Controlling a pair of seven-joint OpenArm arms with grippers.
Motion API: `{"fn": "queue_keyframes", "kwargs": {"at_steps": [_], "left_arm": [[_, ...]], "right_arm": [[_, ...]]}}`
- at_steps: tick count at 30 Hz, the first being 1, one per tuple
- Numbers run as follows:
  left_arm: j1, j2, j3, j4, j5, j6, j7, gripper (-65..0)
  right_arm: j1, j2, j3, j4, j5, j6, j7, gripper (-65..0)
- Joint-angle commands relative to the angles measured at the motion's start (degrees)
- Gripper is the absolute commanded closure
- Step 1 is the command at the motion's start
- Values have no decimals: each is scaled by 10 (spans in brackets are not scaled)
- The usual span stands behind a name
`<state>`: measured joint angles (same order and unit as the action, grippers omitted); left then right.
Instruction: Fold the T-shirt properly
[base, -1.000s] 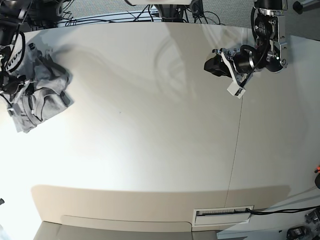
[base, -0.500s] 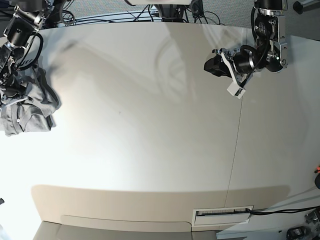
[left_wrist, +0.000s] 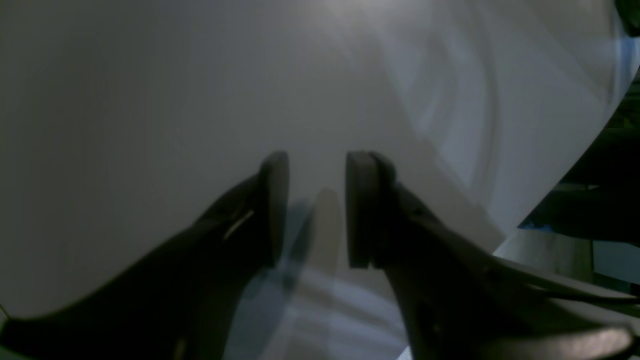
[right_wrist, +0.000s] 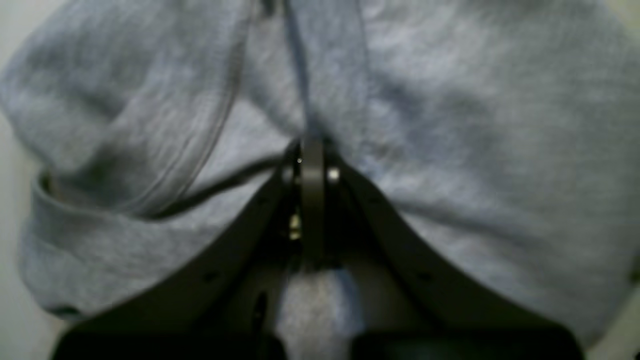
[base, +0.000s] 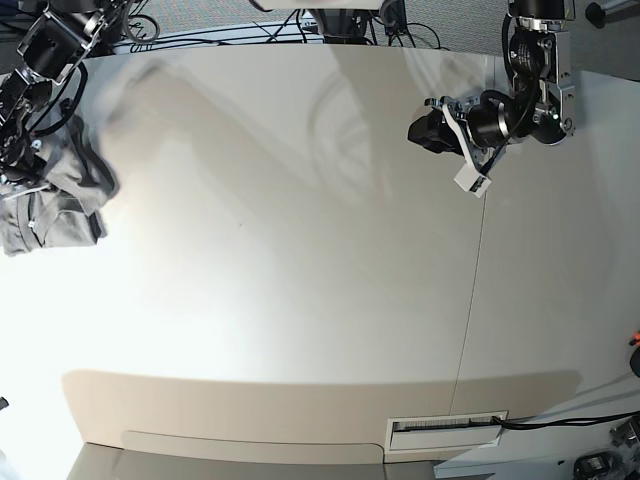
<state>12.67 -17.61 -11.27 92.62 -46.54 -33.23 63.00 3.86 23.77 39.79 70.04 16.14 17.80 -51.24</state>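
Observation:
The T-shirt (base: 60, 190) is a crumpled heather-grey bundle at the far left of the white table, partly off the frame's edge. My right gripper (base: 22, 168) reaches down into it from the top left. In the right wrist view the grey T-shirt (right_wrist: 450, 125) fills the frame and my right gripper (right_wrist: 312, 152) is shut on a fold of it. My left gripper (base: 428, 130) hovers over the back right of the table, far from the cloth. Seen from the left wrist, the left gripper (left_wrist: 317, 167) stands open with only bare table between its fingers (left_wrist: 275, 200).
The white table (base: 300, 250) has a seam (base: 470, 300) running front to back on its right side. A white label plate (base: 445, 430) sits at the front edge. Cables and stands lie behind the back edge (base: 250, 30).
My right arm has dragged the T-shirt bundle further left and toward the back, bunching it tighter at the table's left edge. The left arm has not moved.

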Motion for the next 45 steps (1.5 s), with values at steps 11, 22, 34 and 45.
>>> {"fn": "queue_keyframes", "kwargs": {"at_steps": [11,22,34,45], "left_arm": [[9,-5,-2,8,-21,-23,-2,-167],[48,-5,-2,8,-169,-68,102,0],[149,-91,-17,13,-344,-68,170,0],[219,-177,-258,12,-332,-68,170,0]], "right_arm": [[-64,14,5,243,37,11,-44,0],[-305,-59,4,499,61,85,-58,0],[-468,-60,4,510,219,192,-154,0],[-550,-59,4,510,305,203,-247,0]]}}
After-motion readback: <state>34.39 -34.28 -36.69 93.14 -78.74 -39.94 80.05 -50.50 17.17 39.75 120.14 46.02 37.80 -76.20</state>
